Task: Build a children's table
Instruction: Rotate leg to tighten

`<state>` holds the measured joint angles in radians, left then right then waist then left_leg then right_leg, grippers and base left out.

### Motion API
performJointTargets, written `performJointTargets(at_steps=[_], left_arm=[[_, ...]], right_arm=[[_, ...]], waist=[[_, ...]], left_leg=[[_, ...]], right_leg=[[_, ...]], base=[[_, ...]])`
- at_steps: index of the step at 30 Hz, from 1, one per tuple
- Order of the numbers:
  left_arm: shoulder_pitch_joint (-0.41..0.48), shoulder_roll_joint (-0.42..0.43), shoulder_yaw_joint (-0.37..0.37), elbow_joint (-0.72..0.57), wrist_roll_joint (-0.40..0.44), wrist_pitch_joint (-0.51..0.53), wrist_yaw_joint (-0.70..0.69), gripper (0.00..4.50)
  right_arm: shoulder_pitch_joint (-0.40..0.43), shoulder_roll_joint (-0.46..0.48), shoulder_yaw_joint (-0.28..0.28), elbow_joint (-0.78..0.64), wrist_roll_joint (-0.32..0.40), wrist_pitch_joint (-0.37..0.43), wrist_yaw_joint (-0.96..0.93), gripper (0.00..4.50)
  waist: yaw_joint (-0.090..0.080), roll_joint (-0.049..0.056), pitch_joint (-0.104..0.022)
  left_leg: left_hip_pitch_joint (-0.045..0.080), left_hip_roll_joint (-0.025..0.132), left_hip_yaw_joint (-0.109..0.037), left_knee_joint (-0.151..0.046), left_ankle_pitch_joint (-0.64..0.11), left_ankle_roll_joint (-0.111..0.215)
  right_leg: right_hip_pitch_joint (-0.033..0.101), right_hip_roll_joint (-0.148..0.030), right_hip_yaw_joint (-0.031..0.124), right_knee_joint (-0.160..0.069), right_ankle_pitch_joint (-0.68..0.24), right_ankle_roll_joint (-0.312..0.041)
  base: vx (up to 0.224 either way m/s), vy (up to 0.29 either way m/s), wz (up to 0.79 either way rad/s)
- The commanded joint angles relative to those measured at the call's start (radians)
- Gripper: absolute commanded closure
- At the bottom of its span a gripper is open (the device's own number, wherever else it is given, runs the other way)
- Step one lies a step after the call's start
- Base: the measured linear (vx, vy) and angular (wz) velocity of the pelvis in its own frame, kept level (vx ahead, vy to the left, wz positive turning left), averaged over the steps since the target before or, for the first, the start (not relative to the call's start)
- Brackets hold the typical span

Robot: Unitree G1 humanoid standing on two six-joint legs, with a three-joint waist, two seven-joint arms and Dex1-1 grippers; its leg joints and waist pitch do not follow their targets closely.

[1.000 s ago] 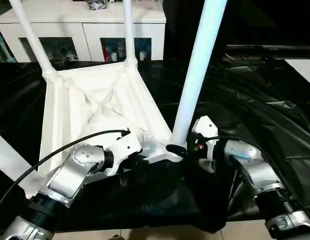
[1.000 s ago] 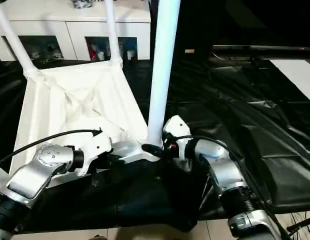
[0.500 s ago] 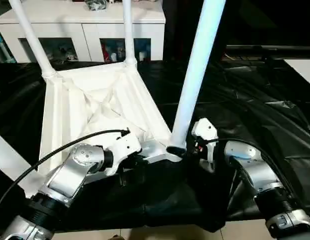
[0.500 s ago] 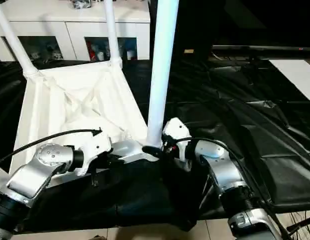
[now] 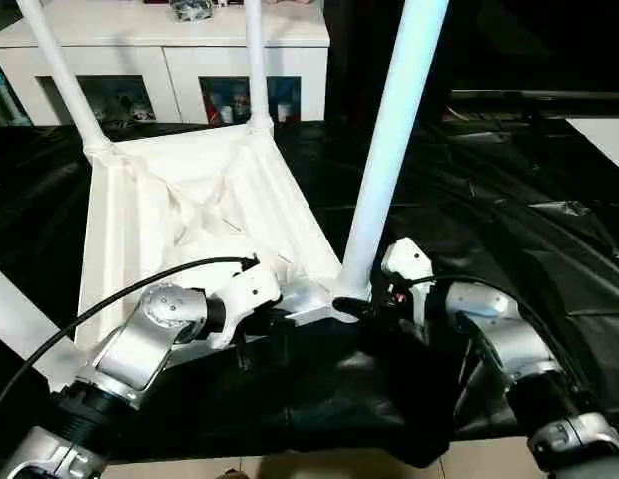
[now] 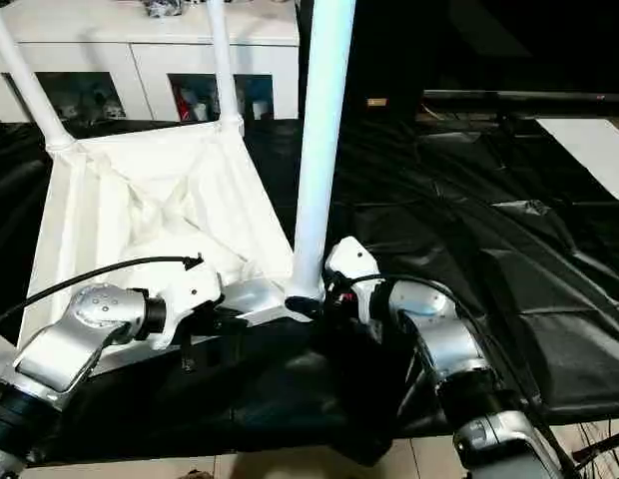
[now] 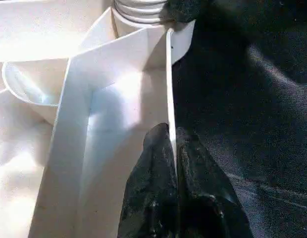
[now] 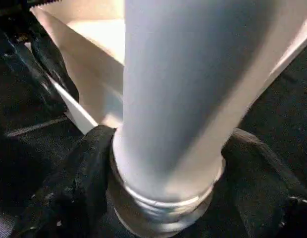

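The children's table top point(image 5: 190, 210) lies upside down on a black cloth, ribbed underside up. Two white legs stand in its far corners, one on the left point(image 5: 65, 75) and one on the right point(image 5: 256, 60). A third leg point(image 5: 389, 150) rises from the near right corner socket. Another white leg point(image 5: 15, 319) crosses the near left edge. My left gripper point(image 7: 171, 144) is shut on the top's thin rim beside that near right corner. My right gripper point(image 8: 168, 163) is closed around the base of the near right leg, one black finger point(image 8: 79, 183) on each side.
A white cabinet point(image 5: 160, 50) with glass-fronted compartments stands behind the table top. Creased black cloth point(image 5: 509, 200) covers the work surface out to the right. The surface's front edge and a strip of floor point(image 5: 290, 467) lie just below my forearms.
The right forearm has shifted slightly towards the leg's base. Both grips are unchanged and the table top has not moved.
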<state>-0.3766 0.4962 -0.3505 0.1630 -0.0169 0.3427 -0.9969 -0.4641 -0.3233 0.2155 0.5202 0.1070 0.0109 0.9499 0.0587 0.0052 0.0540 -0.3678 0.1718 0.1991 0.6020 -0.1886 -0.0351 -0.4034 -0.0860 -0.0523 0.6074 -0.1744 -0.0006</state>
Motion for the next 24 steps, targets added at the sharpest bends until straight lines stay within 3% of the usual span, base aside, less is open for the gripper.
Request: performJointTargets(at_steps=[1, 2, 13, 16, 18, 23, 24], left_arm=[[0.010, 0.000, -0.023, 0.027, 0.005, 0.004, -0.015, 4.50], [0.010, 0.000, -0.022, 0.028, 0.005, 0.003, -0.017, 4.50], [0.017, 0.008, -0.020, 0.030, 0.005, -0.001, -0.026, 4.50], [0.012, -0.024, -0.011, 0.053, 0.015, 0.002, 0.026, 4.50], [0.004, -0.052, -0.010, 0.067, 0.024, 0.011, 0.067, 4.50], [-0.035, -0.151, -0.002, 0.103, 0.052, 0.070, 0.203, 4.50], [-0.040, -0.160, -0.001, 0.108, 0.055, 0.077, 0.215, 4.50]], right_arm=[[-0.013, -0.001, -0.014, 0.005, 0.007, 0.003, -0.002, 1.37], [-0.012, 0.002, -0.015, 0.004, 0.011, 0.003, 0.002, 1.64], [0.001, 0.009, -0.021, 0.009, 0.017, -0.001, 0.006, 1.80], [0.003, 0.041, -0.049, 0.046, -0.011, -0.001, -0.133, 1.80], [0.009, 0.073, -0.070, 0.056, -0.012, 0.010, -0.208, 1.80], [0.015, 0.169, -0.112, 0.078, -0.028, 0.038, -0.421, 1.80], [0.013, 0.177, -0.114, 0.082, -0.031, 0.040, -0.441, 1.80]], waist=[[0.000, -0.007, -0.052], [0.000, -0.006, -0.052], [-0.001, -0.006, -0.049], [-0.004, -0.006, -0.046], [-0.009, -0.007, -0.043], [-0.021, -0.006, -0.037], [-0.022, -0.004, -0.038]], left_leg=[[0.013, 0.055, -0.033, -0.086, -0.324, 0.006], [0.014, 0.056, -0.034, -0.086, -0.322, 0.006], [0.014, 0.056, -0.034, -0.089, -0.333, 0.004], [0.015, 0.055, -0.033, -0.090, -0.344, -0.002], [0.019, 0.053, -0.037, -0.090, -0.377, -0.016], [0.020, 0.050, -0.043, -0.092, -0.421, -0.026], [0.025, 0.050, -0.044, -0.091, -0.432, -0.028]], right_leg=[[0.031, -0.061, 0.044, -0.087, -0.405, -0.186], [0.030, -0.061, 0.044, -0.087, -0.404, -0.186], [0.027, -0.062, 0.045, -0.090, -0.420, -0.179], [0.023, -0.061, 0.045, -0.092, -0.433, -0.180], [0.019, -0.064, 0.043, -0.101, -0.519, -0.153], [0.011, -0.063, 0.039, -0.115, -0.624, -0.103], [0.006, -0.064, 0.038, -0.119, -0.647, -0.094]], base=[[0.000, 0.000, 0.00], [0.000, 0.000, 0.00], [0.000, 0.000, 0.00], [0.000, 0.000, 0.00], [0.000, 0.000, 0.00], [0.000, 0.000, 0.00], [0.000, 0.000, 0.00]])
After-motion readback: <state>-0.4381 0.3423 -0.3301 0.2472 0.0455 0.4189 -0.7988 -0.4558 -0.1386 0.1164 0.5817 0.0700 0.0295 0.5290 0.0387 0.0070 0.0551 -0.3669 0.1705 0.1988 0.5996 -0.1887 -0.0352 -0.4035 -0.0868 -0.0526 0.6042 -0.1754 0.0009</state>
